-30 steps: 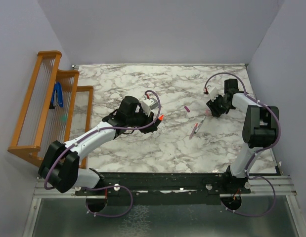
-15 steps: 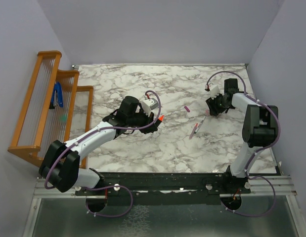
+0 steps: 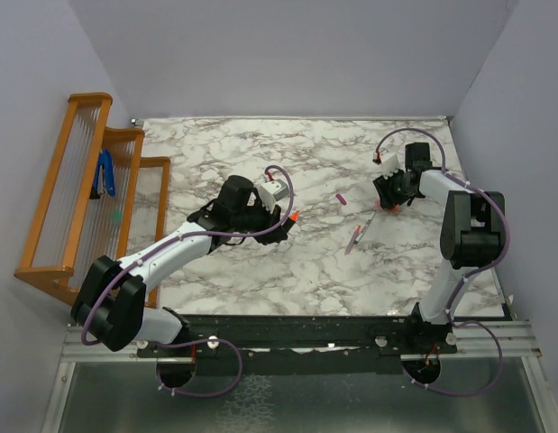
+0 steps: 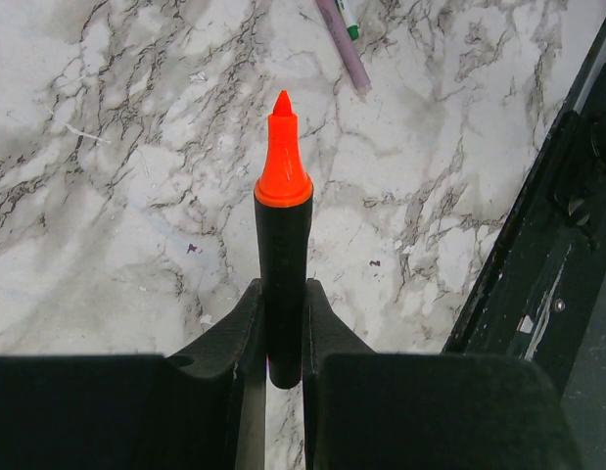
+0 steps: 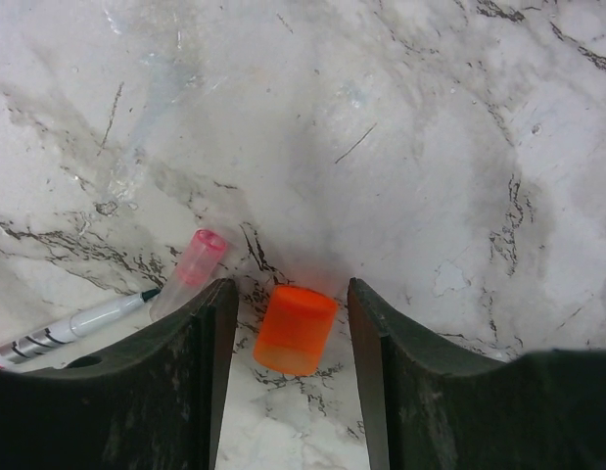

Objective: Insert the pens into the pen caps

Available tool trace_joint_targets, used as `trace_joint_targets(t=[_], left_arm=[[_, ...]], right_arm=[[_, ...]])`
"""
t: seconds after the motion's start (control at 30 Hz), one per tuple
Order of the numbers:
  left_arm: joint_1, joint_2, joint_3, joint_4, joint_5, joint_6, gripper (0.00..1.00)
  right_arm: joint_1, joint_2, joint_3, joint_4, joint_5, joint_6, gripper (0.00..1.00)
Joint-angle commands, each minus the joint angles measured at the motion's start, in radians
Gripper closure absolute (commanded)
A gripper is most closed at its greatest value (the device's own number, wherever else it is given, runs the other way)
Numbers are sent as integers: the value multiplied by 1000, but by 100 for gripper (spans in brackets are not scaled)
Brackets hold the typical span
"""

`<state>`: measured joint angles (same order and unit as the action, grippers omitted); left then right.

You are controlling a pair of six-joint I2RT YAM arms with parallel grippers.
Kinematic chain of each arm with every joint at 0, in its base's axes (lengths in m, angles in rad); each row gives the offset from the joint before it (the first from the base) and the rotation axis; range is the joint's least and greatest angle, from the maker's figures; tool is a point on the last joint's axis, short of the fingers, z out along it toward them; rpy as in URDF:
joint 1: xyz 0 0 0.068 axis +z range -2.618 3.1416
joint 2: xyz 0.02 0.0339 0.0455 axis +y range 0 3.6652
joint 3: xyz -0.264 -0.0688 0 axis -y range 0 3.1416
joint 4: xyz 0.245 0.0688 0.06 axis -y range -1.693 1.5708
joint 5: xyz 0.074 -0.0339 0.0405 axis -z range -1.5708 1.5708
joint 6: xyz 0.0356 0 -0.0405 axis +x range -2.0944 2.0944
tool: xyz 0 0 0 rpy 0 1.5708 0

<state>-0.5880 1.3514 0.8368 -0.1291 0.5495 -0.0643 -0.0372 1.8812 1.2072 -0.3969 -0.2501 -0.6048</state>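
Note:
My left gripper [image 3: 277, 219] is shut on the short black marker [image 4: 282, 255], whose orange tip [image 4: 281, 147] points forward above the marble; the tip also shows in the top view [image 3: 294, 216]. My right gripper [image 5: 290, 289] is open and low at the table, its fingers on either side of the stubby orange cap [image 5: 295, 330] without touching it. A pale pink cap [image 5: 190, 269] lies just left of it, with a thin pen [image 5: 77, 328] to the left of that. Two thin pens [image 3: 355, 236] and the magenta cap [image 3: 342, 198] lie between the arms.
A wooden rack [image 3: 80, 180] stands at the left edge of the table with a blue-handled tool [image 3: 105, 174] in it. The black mounting rail [image 3: 333, 329] runs along the near edge. Grey walls close in the table on both sides.
My right gripper has shifted slightly toward the far side and settled around the orange cap. The left arm and its marker have not moved.

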Motion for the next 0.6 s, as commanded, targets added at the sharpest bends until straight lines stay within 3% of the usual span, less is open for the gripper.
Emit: trace_joint_targets(t=[0.0,0.57], left_arm=[[7,-3,2,11,24,4,100],[9,-9,2,7,24,5,100]], right_arm=[[5,44,3,28,68,25,46],[5,49,-52,38,91,51,50]])
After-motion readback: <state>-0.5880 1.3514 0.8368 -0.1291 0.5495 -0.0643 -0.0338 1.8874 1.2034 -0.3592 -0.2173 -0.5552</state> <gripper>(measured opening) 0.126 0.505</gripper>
